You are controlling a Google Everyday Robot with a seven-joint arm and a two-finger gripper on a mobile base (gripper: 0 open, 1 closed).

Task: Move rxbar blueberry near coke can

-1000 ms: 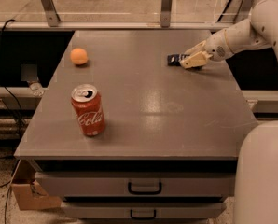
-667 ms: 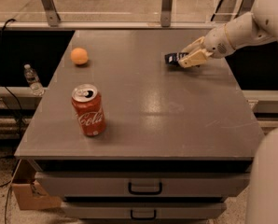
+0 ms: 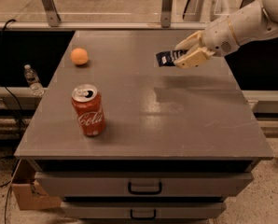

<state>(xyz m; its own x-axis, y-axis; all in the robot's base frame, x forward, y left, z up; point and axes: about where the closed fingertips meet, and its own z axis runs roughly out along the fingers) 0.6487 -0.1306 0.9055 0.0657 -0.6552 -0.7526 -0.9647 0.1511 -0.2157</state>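
Hold on the rxbar blueberry (image 3: 166, 58) looked firm: the gripper (image 3: 180, 55), reaching in from the right on a white arm (image 3: 244, 24), had its two cream fingers (image 3: 191, 59) drawn nearly together on the right end of the dark navy wrapper. One finger sat above the wrapper and one below, and the left end of the wrapper stuck out free. The bar was over the far right part of the grey table (image 3: 185, 129), and it appeared to hang clear of the surface, since a dim shadow (image 3: 171, 96) lay on the tabletop nearer the camera and apart from the bar. The bar was slightly tilted, with white lettering faintly visible on its face, though I could not read it. The coke can (image 3: 88, 111) stood upright near the front left of the table, red with white script toward the camera and its silver top showing, well apart from the bar and the gripper. An orange ball (image 3: 79, 56) rested near the far left edge, behind the can and across the table from the bar. Under the tabletop were two drawers with dark handles (image 3: 144, 188). A clear water bottle (image 3: 32, 80) stood on a ledge left of the table, and a cardboard box (image 3: 24, 195) sat on the floor at the lower left.
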